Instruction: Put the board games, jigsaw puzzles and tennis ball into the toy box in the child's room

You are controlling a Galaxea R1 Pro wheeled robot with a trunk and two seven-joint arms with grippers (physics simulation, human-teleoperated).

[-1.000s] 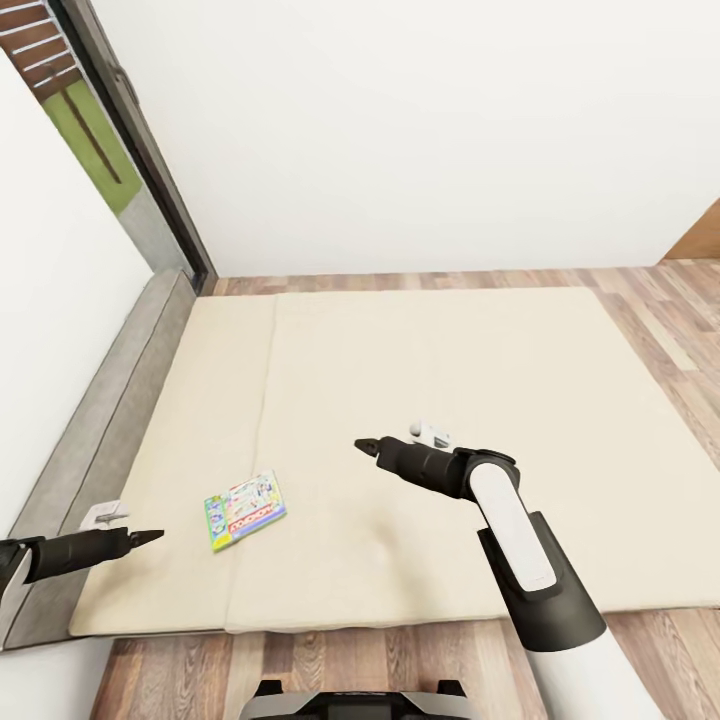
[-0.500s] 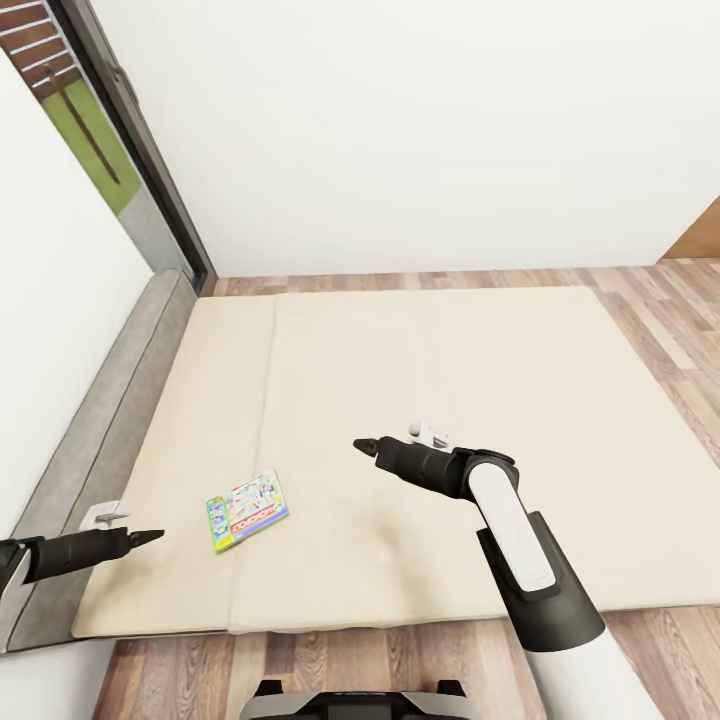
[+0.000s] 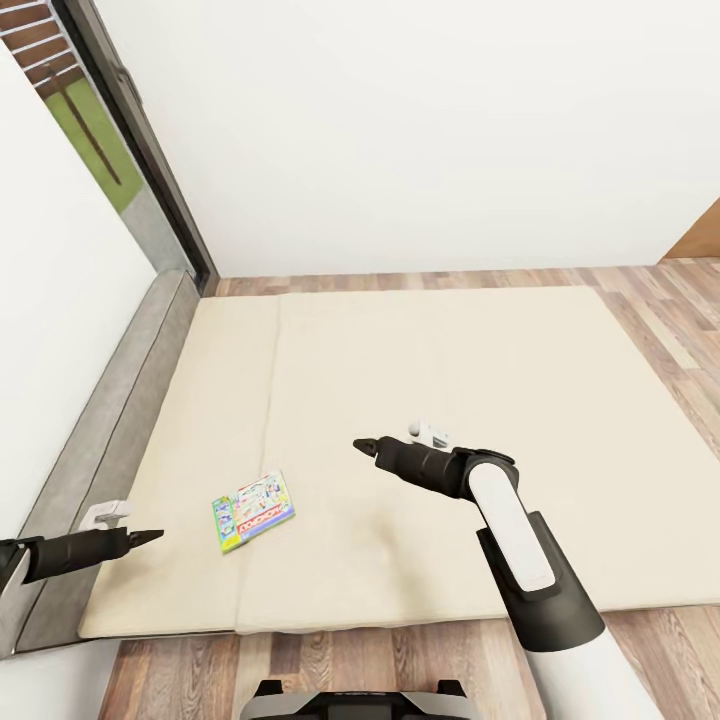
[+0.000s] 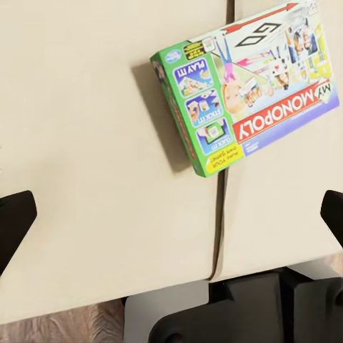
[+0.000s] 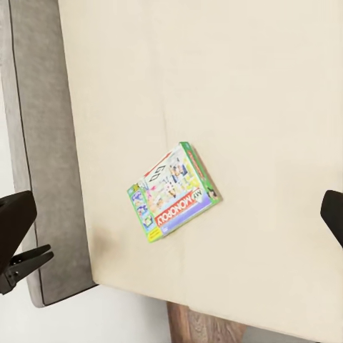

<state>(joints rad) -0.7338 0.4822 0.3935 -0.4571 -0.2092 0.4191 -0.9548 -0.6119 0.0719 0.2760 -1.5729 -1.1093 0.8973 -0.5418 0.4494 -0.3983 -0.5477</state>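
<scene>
One game [image 3: 253, 511] lies flat on the bed [image 3: 420, 360], across a seam in the beige mattress, its red "Monopoly" band readable in the left wrist view [image 4: 246, 89]. It sits between the two grippers, just beside the left gripper [image 3: 152, 538] on its inner side and well apart from the right gripper [image 3: 362, 446], nearer the robot than that one. Both grippers hover above the mattress holding nothing. Each wrist view shows its fingertips [image 4: 16, 218] [image 5: 17, 214] spread wide apart.
</scene>
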